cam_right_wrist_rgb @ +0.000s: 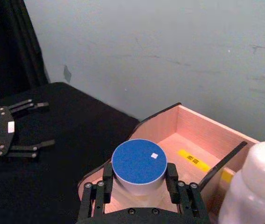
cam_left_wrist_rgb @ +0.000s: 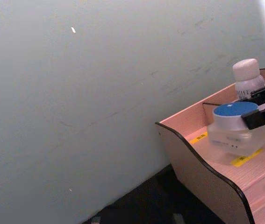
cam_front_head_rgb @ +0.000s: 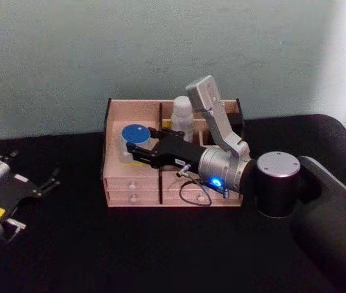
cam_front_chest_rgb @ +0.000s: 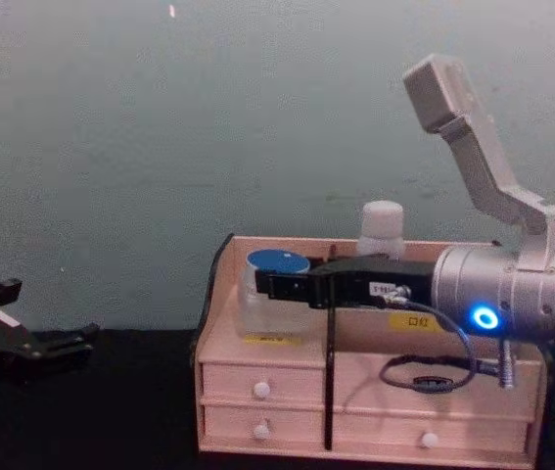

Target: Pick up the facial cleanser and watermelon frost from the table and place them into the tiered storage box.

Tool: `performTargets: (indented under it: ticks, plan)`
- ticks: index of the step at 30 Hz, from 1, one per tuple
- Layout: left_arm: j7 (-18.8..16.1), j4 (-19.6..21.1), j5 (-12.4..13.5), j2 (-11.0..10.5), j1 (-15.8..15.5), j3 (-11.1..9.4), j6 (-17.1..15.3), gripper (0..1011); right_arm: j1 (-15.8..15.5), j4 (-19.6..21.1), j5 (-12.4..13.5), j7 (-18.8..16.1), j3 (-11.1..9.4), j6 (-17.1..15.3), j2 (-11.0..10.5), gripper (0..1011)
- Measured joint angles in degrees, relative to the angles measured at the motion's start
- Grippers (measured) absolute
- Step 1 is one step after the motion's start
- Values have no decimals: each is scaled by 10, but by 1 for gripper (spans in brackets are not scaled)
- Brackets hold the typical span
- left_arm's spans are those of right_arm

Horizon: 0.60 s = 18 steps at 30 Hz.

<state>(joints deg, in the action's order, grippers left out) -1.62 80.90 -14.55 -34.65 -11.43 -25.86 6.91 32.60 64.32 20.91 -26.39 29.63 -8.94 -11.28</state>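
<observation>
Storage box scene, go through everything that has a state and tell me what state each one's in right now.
Tiered storage box: upright on the table, drawers shut.
Blue-lidded jar: upright in the box's left compartment, lid on.
White bottle: upright in the next compartment, capped.
Right gripper: over the box, fingers either side of the jar.
Left gripper: parked low at the table's left, fingers open, empty.

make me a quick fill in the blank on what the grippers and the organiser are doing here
1. The right gripper has its fingers on either side of a jar with a ____ lid.
2. That jar sits in the ____ compartment of the tiered storage box.
3. A white bottle stands in the box with its cap ____.
4. The left gripper rests over the ____ tabletop.

Missing words: blue; left; on; black
</observation>
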Motion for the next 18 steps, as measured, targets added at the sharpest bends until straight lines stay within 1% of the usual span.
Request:
performTargets:
  ticks: [18]
  plan:
    - [0,0,0,0,0,0,0,1001,17,-35,-5,4,0,-7,18,689]
